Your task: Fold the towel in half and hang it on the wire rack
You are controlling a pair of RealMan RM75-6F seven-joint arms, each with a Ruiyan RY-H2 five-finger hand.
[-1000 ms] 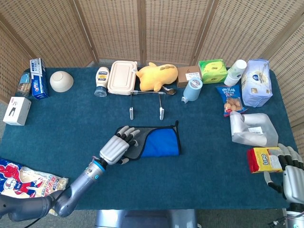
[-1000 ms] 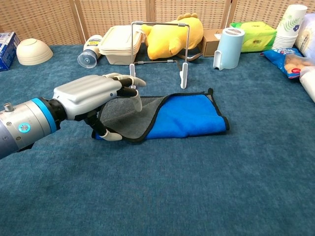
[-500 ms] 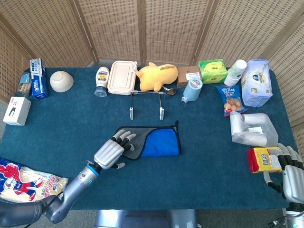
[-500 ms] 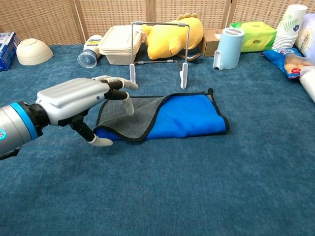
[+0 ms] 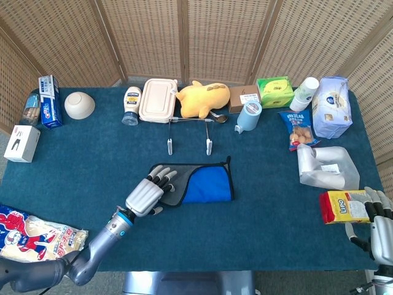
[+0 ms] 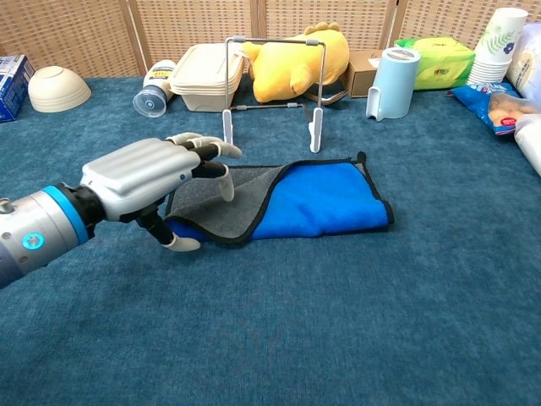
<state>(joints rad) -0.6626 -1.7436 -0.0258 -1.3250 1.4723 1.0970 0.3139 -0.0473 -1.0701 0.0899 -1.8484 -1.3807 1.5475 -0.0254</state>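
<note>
Towel (image 5: 206,182): lying folded mid-table, blue side up, grey flap turned over at its 9 o'clock end.
Left hand (image 5: 147,195): hovering at the grey edge, fingers spread, gripping nothing.
Wire rack (image 6: 272,80): standing upright at 12 o'clock from the towel, bare.
Right hand (image 5: 377,227): hovering at the table's 4 o'clock corner beside the yellow box (image 5: 344,206), fingers apart, holding nothing.

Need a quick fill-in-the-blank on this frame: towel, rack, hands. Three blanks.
1. The towel lies on the table, its top layer blue and its exposed underside ____.
2. The wire rack stands ____ with nothing hung on it.
3. The ____ hand is at the towel's gray end; the right hand is beside a yellow box.

Missing: gray; upright; left
</note>
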